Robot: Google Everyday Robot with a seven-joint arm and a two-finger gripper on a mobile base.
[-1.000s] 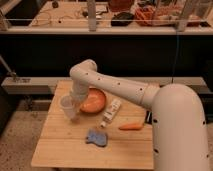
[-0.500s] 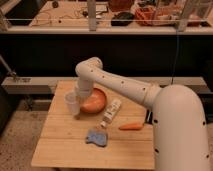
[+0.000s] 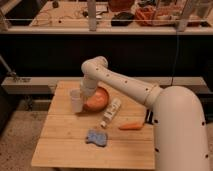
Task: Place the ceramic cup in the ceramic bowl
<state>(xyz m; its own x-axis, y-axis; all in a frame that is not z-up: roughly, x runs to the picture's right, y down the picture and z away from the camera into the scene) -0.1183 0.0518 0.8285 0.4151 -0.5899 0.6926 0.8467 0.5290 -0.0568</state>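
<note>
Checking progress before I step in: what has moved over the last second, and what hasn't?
The arm has carried the ceramic cup right and slightly back, from the table's left side up against the ceramic bowl; it is not in the bowl yet. The claw stays shut on the cup. The bowl has shifted slightly right and back; the white tube, carrot and blue object have not moved.

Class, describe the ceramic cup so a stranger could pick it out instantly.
On the wooden table, find the orange-brown ceramic bowl under the robot's hand. The ceramic cup is just left of it: small, white, handleless, unlike the white rectangular tube.
</note>
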